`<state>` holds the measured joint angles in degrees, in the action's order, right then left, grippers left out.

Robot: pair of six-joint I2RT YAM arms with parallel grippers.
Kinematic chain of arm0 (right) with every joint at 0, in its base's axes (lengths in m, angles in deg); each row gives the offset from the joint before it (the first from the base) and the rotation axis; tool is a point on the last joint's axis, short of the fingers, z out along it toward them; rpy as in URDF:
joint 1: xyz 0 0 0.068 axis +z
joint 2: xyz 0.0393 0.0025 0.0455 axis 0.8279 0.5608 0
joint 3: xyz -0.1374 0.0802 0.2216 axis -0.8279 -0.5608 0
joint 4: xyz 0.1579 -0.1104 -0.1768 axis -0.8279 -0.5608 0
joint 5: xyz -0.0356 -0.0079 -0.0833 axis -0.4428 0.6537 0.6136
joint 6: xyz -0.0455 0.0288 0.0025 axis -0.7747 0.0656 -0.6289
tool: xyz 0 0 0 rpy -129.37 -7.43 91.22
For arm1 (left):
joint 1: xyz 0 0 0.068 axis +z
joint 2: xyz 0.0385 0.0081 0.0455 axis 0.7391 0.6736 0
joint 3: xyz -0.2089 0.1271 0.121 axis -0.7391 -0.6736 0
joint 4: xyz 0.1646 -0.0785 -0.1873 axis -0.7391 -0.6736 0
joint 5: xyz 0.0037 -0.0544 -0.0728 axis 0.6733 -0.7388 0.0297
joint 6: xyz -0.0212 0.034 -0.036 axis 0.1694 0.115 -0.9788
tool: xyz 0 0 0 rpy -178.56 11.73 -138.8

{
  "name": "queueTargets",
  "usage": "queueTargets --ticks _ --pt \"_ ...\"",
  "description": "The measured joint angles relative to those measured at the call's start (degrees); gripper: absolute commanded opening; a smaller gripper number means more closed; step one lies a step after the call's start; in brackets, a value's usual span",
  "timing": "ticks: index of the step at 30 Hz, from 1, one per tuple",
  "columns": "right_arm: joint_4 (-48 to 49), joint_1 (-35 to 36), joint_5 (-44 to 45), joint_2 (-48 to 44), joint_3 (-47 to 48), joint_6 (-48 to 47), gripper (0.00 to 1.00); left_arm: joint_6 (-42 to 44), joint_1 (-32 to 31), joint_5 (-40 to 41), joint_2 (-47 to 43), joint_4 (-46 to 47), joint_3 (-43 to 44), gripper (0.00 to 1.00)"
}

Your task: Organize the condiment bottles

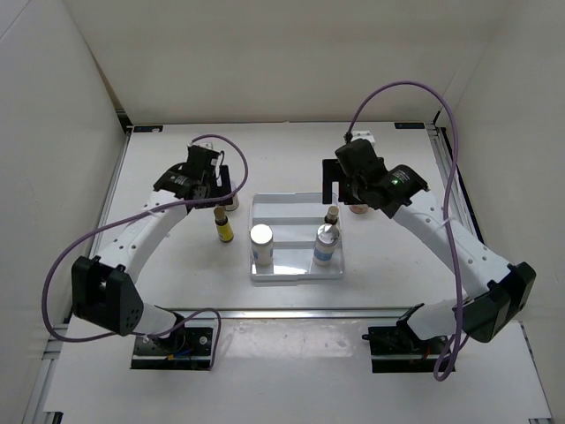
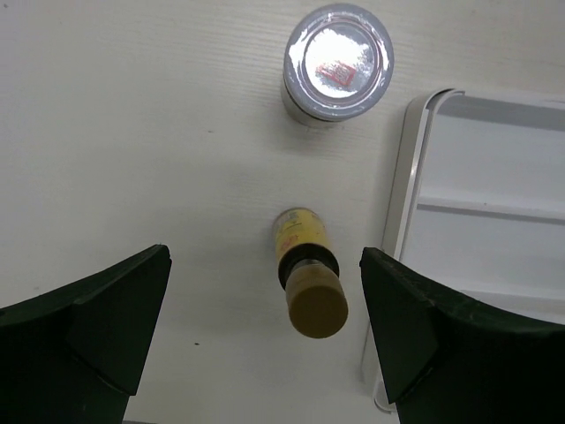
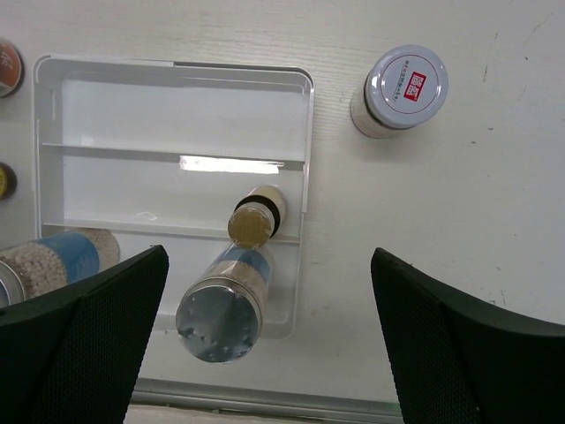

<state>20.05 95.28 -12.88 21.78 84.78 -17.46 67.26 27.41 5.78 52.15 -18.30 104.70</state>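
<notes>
Two grippers, both spread wide. Left gripper (image 2: 265, 265): yellow bottle (image 2: 307, 283) upright between its fingers, untouched. Right gripper (image 3: 269, 256): silver-capped cylinder (image 3: 221, 309) and brown-capped bottle (image 3: 254, 219) beneath it, in the tray (image 3: 305, 132).

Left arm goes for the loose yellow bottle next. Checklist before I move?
1. Left gripper open: ok.
2. Yellow bottle upright, in line between the left fingers: ok.
3. Right gripper open, holding nothing: ok.
4. Tray has a bare compartment: ok.
5. All bottles in tray: not ok; left jar and right jar stand on the table.
</notes>
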Motion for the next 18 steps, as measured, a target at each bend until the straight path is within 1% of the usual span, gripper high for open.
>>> queueTargets --ticks 4,7,9,15,16,17,18 --pt "-0.09 0.00 0.00 -0.66 -1.03 0.04 1.00 -0.44 -1.49 -0.48 2.71 -0.09 0.00 0.97" --pt "-0.17 0.00 -0.02 -0.72 -1.62 0.15 1.00 -0.66 -2.36 -0.63 3.41 0.00 0.00 0.91" --pt "-0.22 0.00 -0.02 -0.74 -2.05 0.20 1.00 -0.94 -2.86 -0.74 3.52 0.07 0.00 0.83" --pt "-0.44 0.00 -0.02 -0.74 -2.84 0.20 1.00 -1.75 -3.21 -1.92 3.61 0.22 -0.04 0.68" --pt "-0.44 0.00 -0.02 -0.74 -2.84 0.20 1.00 -1.92 -3.21 -2.03 3.61 0.26 -0.04 0.68" --pt "-0.44 0.00 0.00 -0.74 -2.84 0.20 1.00 -1.99 -3.21 -2.12 3.63 0.33 -0.09 0.66" --pt "-0.44 0.00 -0.02 -0.74 -2.84 0.20 1.00 -2.12 -3.21 -2.27 3.61 0.37 -0.17 0.62"
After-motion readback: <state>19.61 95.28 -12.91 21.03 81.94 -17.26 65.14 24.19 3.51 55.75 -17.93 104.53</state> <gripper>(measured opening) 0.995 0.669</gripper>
